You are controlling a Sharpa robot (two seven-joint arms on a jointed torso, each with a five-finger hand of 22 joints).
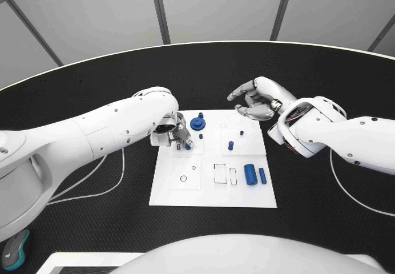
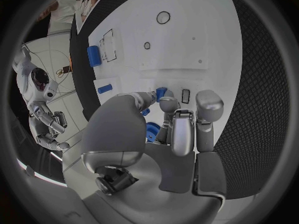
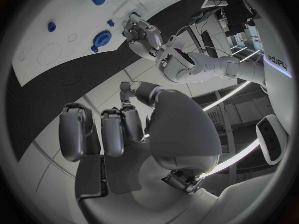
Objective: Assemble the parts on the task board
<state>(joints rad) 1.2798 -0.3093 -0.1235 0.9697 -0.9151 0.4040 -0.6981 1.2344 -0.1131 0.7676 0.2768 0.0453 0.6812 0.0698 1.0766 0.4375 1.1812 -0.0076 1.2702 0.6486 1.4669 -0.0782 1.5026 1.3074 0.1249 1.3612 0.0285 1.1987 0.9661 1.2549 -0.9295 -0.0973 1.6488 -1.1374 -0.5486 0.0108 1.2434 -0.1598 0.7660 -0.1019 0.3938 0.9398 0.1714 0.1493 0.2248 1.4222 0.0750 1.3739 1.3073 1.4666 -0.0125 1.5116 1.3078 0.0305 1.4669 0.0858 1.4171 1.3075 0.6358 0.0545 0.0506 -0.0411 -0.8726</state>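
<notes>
The white task board (image 1: 210, 191) lies mid-table. My left hand (image 1: 174, 133) hovers low over its far left part and pinches a small blue peg (image 1: 186, 146) between thumb and fingertip; the left wrist view shows the peg (image 2: 161, 92) at the fingertips beside a small rectangular slot (image 2: 185, 95). A blue gear (image 1: 197, 123) stands just behind the hand. Three more small pegs (image 1: 230, 145) stand mid-board. A blue cylinder (image 1: 250, 173) and a slimmer blue bar (image 1: 262, 175) lie at the right. My right hand (image 1: 259, 98) hangs above the board's far right corner, loosely curled and holding nothing.
Empty outlines, a circle (image 1: 184, 178) and rectangles (image 1: 220, 173), mark the board's near half. White cables (image 1: 111, 182) trail over the black table on the left and another on the right (image 1: 350, 191). A teal computer mouse lies at the near left edge.
</notes>
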